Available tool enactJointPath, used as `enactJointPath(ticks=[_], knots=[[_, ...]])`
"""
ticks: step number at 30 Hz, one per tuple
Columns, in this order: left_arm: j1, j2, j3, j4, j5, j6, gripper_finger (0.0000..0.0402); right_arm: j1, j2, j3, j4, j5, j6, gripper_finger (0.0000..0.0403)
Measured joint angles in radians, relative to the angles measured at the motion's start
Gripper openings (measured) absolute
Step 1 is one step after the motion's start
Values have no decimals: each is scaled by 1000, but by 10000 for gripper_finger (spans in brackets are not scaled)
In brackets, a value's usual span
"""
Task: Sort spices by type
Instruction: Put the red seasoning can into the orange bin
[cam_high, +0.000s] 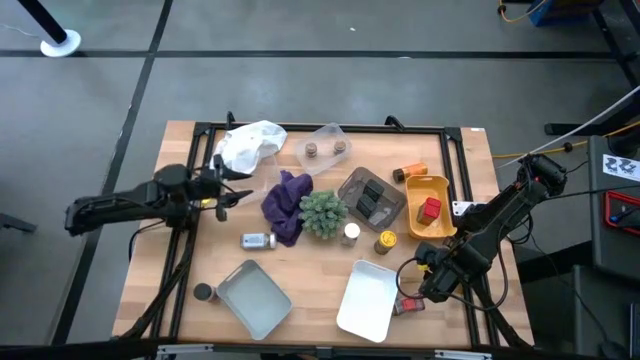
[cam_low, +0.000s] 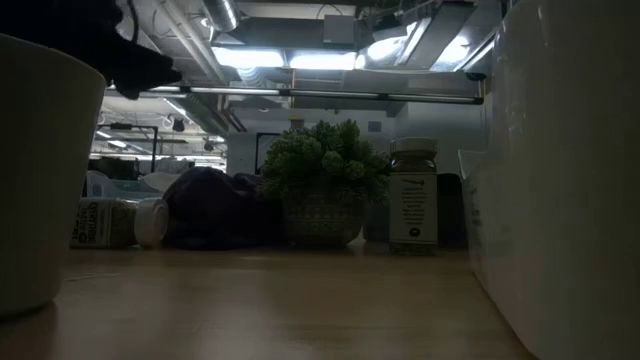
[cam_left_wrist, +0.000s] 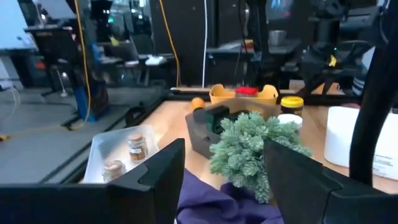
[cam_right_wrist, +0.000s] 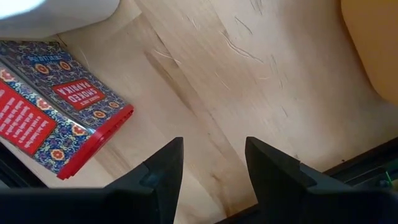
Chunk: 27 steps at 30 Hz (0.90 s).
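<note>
Wood table (cam_high: 200, 200) carries a half-done sort — two brown-capped jars (cam_high: 325, 150) in a clear tray (cam_high: 330, 133), dark tins (cam_high: 372, 198) in a grey bin (cam_high: 352, 180), a red one in the yellow bin (cam_high: 440, 185). Loose yet: a paprika tin (cam_right_wrist: 68, 106), a glass jar lying down (cam_high: 257, 240), yellow-lidded (cam_high: 386, 241) and white-capped (cam_high: 351, 233) jars by the spiky plant (cam_high: 323, 212). Left gripper (cam_left_wrist: 221, 171) above the purple cloth (cam_high: 288, 200), right gripper (cam_right_wrist: 211, 162) beside the paprika tin — both part-open, empty.

Overhead, table-level, two wrist cameras

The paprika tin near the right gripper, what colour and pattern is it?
The paprika tin is red-edged, its face a dark blue ornamental print with red label panels; the right wrist view shows it best.
</note>
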Motion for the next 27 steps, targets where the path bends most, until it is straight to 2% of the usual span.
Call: enactJointPath(ticks=[8,18,27], knots=[[0,-178,-62,-79,-8,31,200,0,0,0,1,0,0,175],[0,-169,-74,-117,-19,-79,200,0,0,0,-1,6,0,175],[0,-169,-74,-287,-19,-117,200,0,0,1,-1,8,0,175]])
